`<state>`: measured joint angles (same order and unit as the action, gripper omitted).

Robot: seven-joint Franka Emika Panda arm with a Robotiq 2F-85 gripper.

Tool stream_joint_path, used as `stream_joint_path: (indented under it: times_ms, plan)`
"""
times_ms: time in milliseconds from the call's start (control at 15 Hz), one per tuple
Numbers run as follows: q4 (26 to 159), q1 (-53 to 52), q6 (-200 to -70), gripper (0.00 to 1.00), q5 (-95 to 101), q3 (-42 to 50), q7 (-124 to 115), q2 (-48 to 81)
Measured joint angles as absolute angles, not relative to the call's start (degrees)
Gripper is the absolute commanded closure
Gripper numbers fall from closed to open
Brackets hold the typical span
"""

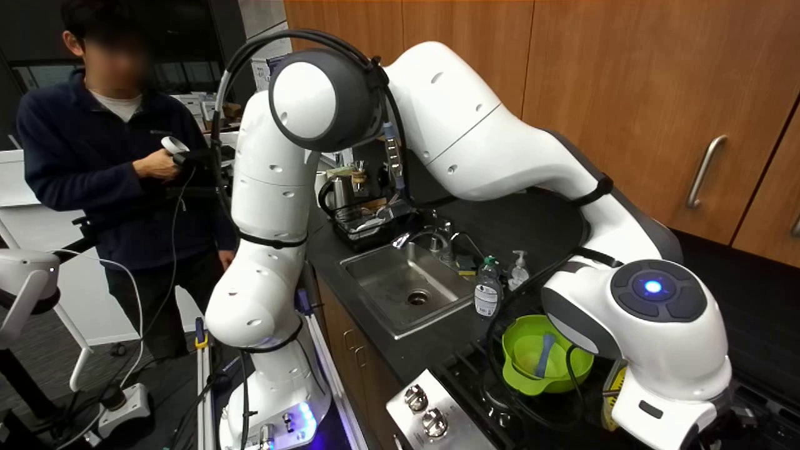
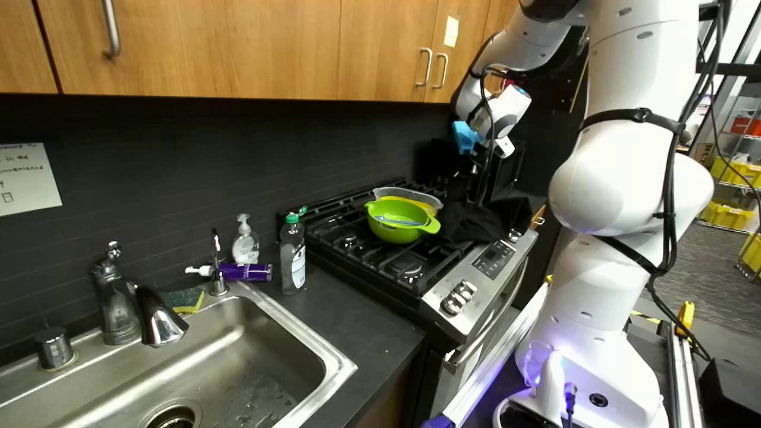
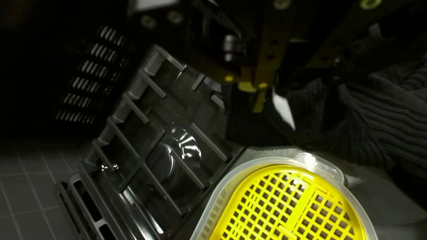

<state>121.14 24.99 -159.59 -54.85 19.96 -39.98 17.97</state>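
Wrist view: at left, stove grate [image 3: 141, 162]. Toward the middle, gripper [image 3: 257, 93] suspended; whether jaws are parted or clenched cannot be told. Nearer and slightly right, yellow strainer [image 3: 302, 206] nested in clear container [image 3: 325, 168]. At right, dark cloth [image 3: 365, 115] bunched beside the gripper, contact hidden. Step in hand judged: cloth handling. Next move calls for grip to be verified, container avoided.

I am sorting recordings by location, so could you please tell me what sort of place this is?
Most likely a kitchen area. A steel sink is set in the dark counter, a stove stands beside it, and wooden cabinets hang above.
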Motion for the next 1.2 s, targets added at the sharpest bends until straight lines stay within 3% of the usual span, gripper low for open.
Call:
stream_joint_path:
  times_ms: [1200]
  plan:
    - [135.7, 14.2, -179.1, 0.99, -47.6, 19.6, -33.2, 11.4]
